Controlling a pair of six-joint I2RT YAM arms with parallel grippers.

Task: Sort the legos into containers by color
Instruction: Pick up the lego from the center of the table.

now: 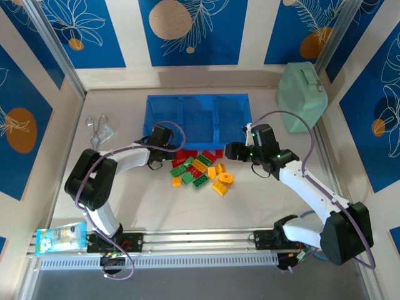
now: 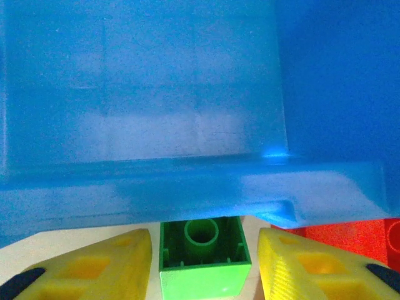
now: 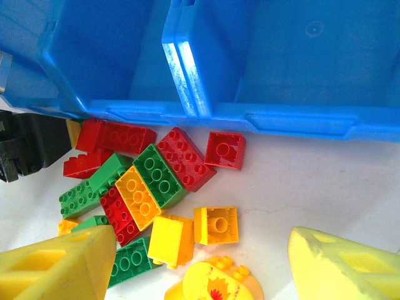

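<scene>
Legos (image 3: pixel 156 187) loose beside three-compartment tray (image 3: pixel 281 119), left pincer (image 2: pixel 205 250) straddling one green brick (image 2: pixel 205 269), grip unclear, right pincer (image 3: pixel 203 234) open

Translucent blue plastic tray (image 1: pixel 150 122) sits at the far middle of the tabletop, three compartments side by side. Mint green handled case (image 1: pixel 302 97) is to its right, in the far right corner. Metal scissors (image 1: pixel 97 128) lie left of the tray, apart from it.

Heap of small studded plastic legos (image 1: pixel 199 170) lies just before the tray's near wall. Round yellow piece (image 3: pixel 215 284) is on the heap's near right edge.

Left gripper (image 2: pixel 205 240) is at the heap's far left, hard by the tray wall. One green brick (image 2: pixel 205 265) lies between its fingers, seemingly with slim gaps either side. Right gripper (image 1: pixel 230 151) is right of the heap, before the right compartment.

Printed packet (image 1: pixel 60 237) lies in the near left corner, beside the left arm's base.
</scene>
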